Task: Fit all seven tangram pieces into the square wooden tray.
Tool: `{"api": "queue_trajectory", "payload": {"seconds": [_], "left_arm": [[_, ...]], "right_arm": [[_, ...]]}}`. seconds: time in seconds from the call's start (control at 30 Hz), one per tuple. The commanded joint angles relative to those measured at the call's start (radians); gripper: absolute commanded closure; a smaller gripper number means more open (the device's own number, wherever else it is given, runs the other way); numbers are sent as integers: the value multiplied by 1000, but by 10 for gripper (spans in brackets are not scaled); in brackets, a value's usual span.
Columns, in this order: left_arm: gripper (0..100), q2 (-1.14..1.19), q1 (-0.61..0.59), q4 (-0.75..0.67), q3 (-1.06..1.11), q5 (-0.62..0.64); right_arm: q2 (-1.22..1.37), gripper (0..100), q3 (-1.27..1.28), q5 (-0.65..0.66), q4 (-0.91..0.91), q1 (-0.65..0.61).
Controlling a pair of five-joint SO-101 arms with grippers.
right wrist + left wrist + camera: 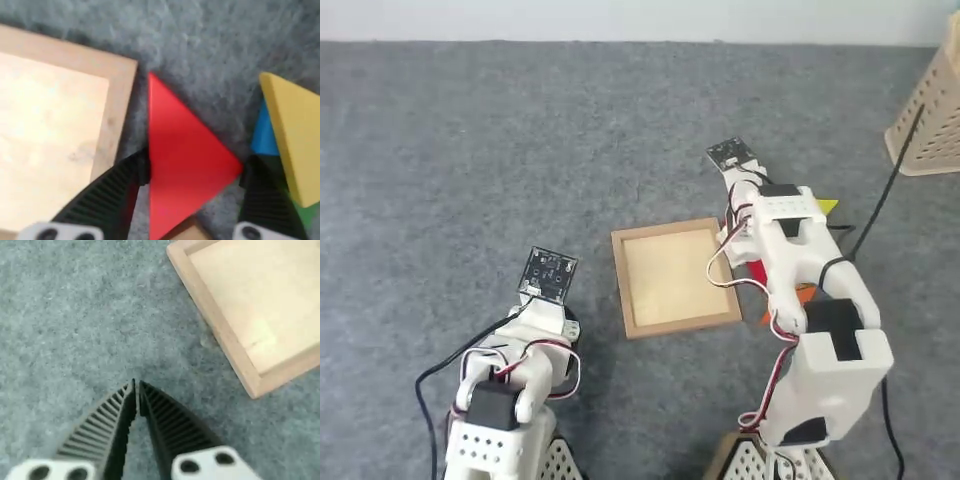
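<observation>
Grey carpet (470, 150) covers the whole table. I've got the right arm out over the pieces, right of centre. The right gripper (195, 167) is spread wide w/ one finger either side of the red triangle (185, 150). The left gripper (136, 390) sits near-left over carpet, fingers pressed together. The square wooden tray (665, 229) lies centre, btwn the arms. The red triangle is just right of the tray's rim. The yellow piece (295, 135), blue piece (263, 139) and green piece (306, 210) crowd further right, yellow partly over blue.
</observation>
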Motion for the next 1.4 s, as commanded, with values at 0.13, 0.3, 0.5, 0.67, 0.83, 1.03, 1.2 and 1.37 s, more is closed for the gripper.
{"api": "queue_trajectory", "payload": {"seconds": [0.13, 0.3, 0.5, 0.67, 0.83, 1.03, 1.2, 1.37], "left_arm": [[988, -20, -6, 6, -18, 9], [988, -20, -6, 6, -18, 9], [988, -20, -6, 6, -18, 9], [988, -20, -6, 6, -18, 9], [988, -20, -6, 6, -18, 9], [988, -20, -6, 6, -18, 9], [988, -20, -6, 6, -18, 9], [988, -20, -6, 6, -18, 9]], "right_arm": [[1, 785, -31, 11, 18, -5], [-7, 801, -29, -34, 30, -4], [-68, 801, -20, -40, 77, -4], [-211, 803, 55, -66, 81, -5], [-352, 804, 81, -120, 127, -13], [-473, 804, 81, -153, 203, -110], [-484, 804, 57, -189, 202, -206], [-424, 772, 35, -40, 194, -99]]}}
